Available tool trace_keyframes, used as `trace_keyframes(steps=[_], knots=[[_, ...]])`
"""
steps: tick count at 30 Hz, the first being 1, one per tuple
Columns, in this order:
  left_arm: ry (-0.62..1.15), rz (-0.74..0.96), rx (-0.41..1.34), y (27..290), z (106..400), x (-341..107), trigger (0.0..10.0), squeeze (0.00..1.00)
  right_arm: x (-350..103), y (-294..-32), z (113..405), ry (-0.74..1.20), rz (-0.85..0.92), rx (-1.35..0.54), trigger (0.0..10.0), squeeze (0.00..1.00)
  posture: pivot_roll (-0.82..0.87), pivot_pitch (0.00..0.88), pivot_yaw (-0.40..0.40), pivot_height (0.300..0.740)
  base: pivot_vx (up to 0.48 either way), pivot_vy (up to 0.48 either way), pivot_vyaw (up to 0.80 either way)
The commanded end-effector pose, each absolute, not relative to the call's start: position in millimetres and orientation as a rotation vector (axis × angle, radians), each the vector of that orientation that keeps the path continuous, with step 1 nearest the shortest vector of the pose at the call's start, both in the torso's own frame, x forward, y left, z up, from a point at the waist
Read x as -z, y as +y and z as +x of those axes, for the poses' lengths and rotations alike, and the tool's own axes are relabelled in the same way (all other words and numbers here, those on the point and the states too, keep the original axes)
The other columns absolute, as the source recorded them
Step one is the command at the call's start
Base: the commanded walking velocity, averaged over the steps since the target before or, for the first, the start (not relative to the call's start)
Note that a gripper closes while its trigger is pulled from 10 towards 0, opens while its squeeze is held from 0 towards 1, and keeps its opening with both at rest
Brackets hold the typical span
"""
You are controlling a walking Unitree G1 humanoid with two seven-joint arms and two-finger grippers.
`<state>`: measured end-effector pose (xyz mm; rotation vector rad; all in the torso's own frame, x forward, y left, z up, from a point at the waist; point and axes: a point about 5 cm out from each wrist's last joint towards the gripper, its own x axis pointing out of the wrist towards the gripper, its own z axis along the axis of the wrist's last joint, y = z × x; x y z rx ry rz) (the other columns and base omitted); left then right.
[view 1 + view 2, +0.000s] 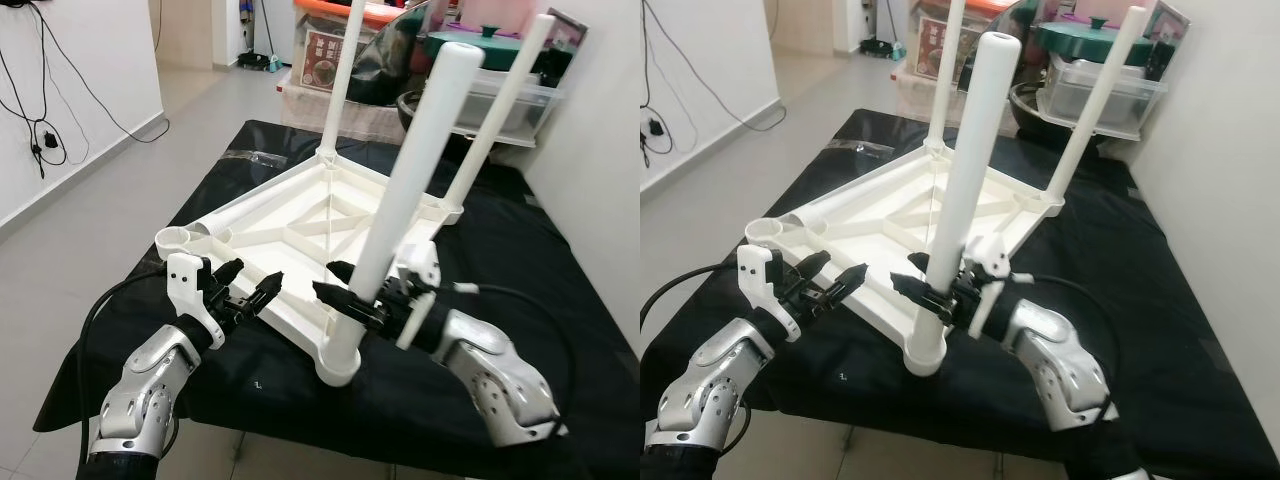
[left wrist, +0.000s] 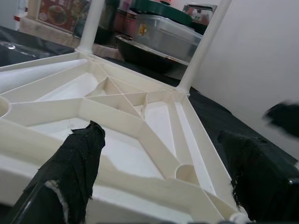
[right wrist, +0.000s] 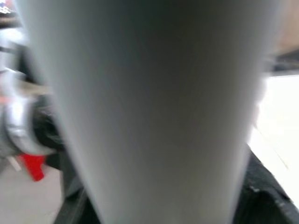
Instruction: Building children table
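Note:
The white children's table lies upside down on a black-covered surface. Three white legs stand up from its corners: a near leg and two far legs. The left corner socket is empty. My right gripper is shut on the near leg low down, just above its socket; that leg is a close blur in the right wrist view. My left gripper is open beside the table's front edge, holding nothing. Its black fingers frame the ribbed underside.
Plastic storage boxes, a green-lidded pot and a dark bowl stand behind the surface. A white wall runs along the right. Bare tiled floor lies to the left, with cables hanging on the left wall.

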<state>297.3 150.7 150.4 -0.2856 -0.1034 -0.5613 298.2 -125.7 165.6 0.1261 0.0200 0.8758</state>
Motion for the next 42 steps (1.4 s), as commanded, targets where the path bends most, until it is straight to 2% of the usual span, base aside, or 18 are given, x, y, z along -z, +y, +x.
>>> trace_keyframes(steps=[1, 3, 4, 6, 8, 9, 10, 12, 14, 17, 25, 29, 30, 35, 37, 38, 39, 42], knots=[[-0.09, -0.276, 0.567, 151.4, 295.5, -148.6, 10.0, 0.0, -163.5, -139.9, 304.4, 0.027, 0.14, -0.745, 10.0, 0.58, 0.08, 0.0, -0.124, 0.74, 0.0, 0.0, 0.0], [-0.089, -0.276, 0.568, 151.4, 295.5, -148.6, 10.0, 0.0, -165.2, -142.2, 306.3, 0.011, 0.143, -0.701, 10.0, 0.58, 0.08, 0.0, -0.124, 0.74, 0.0, 0.0, 0.0], [-0.089, -0.276, 0.569, 151.4, 295.7, -148.6, 10.0, 0.0, -168.1, -145.0, 308.7, -0.017, 0.151, -0.646, 10.0, 0.0, 0.08, 0.0, -0.121, 0.74, 0.0, 0.0, 0.0], [-0.089, -0.275, 0.569, 151.5, 296.0, -148.7, 10.0, 0.0, -174.5, -157.5, 319.4, -0.059, 0.169, -0.376, 10.0, 0.0, 0.08, 0.0, -0.121, 0.74, 0.0, 0.0, 0.0], [-0.089, -0.275, 0.569, 151.6, 296.1, -148.6, 10.0, 0.0, -175.6, -160.9, 321.7, -0.067, 0.175, -0.305, 10.0, 0.0, 0.08, 0.0, -0.121, 0.74, 0.0, 0.0, 0.0], [-0.089, -0.275, 0.567, 151.7, 296.4, -148.5, 10.0, 0.0, -169.6, -174.7, 326.6, -0.013, 0.19, -0.084, 10.0, 0.0, 0.07, 0.0, -0.121, 0.74, 0.0, 0.0, 0.0], [-0.089, -0.275, 0.567, 151.7, 296.4, -148.5, 10.0, 0.0, -169.6, -174.7, 326.6, -0.013, 0.19, -0.084, 10.0, 0.0, 0.07, 0.0, -0.121, 0.74, 0.0, 0.0, 0.0], [-0.089, -0.274, 0.566, 151.6, 297.0, -148.3, 10.0, 0.0, -157.8, -191.8, 325.8, 0.062, 0.176, 0.212, 10.0, 0.0, 0.07, 0.0, -0.123, 0.74, 0.0, 0.0, 0.0], [-0.089, -0.274, 0.565, 151.6, 297.3, -148.2, 10.0, 0.0, -153.8, -196.5, 323.2, 0.076, 0.16, 0.302, 10.0, 0.0, 0.07, 0.0, -0.123, 0.74, 0.0, 0.0, 0.0], [-0.09, -0.273, 0.564, 151.0, 298.0, -147.8, 10.0, 0.0, -147.7, -197.9, 321.2, 0.1, 0.17, 0.393, 10.0, 0.0, 0.07, 0.0, -0.125, 0.74, 0.0, 0.0, 0.0], [-0.091, -0.276, 0.565, 148.5, 299.0, -147.1, 10.0, 0.0, -159.4, -172.8, 343.3, 0.056, 0.182, 0.34, 10.0, 0.0, 0.08, 0.0, -0.138, 0.74, 0.0, 0.0, 0.0], [-0.093, -0.277, 0.562, 148.0, 298.6, -146.9, 10.0, 0.0, -167.5, -172.9, 349.5, 0.006, 0.182, 0.344, 10.0, 0.0, 0.09, 0.0, -0.142, 0.74, 0.0, 0.0, 0.0], [-0.093, -0.278, 0.562, 147.9, 298.2, -146.9, 10.0, 0.0, -172.0, -173.4, 350.3, -0.032, 0.186, 0.338, 0.0, 0.0, 0.09, 0.0, -0.144, 0.74, 0.0, 0.0, 0.0], [-0.094, -0.279, 0.561, 147.8, 297.8, -146.7, 10.0, 0.0, -177.0, -173.8, 350.3, -0.082, 0.192, 0.323, 0.0, 0.0, 0.09, 0.0, -0.144, 0.74, 0.0, 0.0, 0.0], [-0.093, -0.281, 0.564, 148.0, 297.5, -146.6, 10.0, 0.0, -181.4, -171.9, 350.4, -0.125, 0.233, 0.198, 0.0, 0.0, 0.08, 0.0, -0.138, 0.74, 0.0, 0.0, 0.0], [-0.092, -0.282, 0.567, 148.1, 297.4, -146.6, 10.0, 0.0, -183.9, -163.7, 347.6, -0.148, 0.257, 0.03, 0.0, 0.0, 0.08, 0.0, -0.13, 0.74, 0.0, 0.0, 0.0], [-0.092, -0.282, 0.567, 148.1, 297.4, -146.6, 10.0, 0.0, -183.9, -163.7, 347.6, -0.148, 0.257, 0.03, 0.0, 0.0, 0.08, 0.0, -0.13, 0.74, 0.0, 0.0, 0.0], [-0.091, -0.284, 0.574, 148.1, 297.6, -146.8, 10.0, 0.0, -184.7, -133.7, 325.9, -0.186, 0.295, -0.494, 0.0, 0.0, 0.07, 0.0, -0.127, 0.74, 0.0, 0.0, 0.0]])
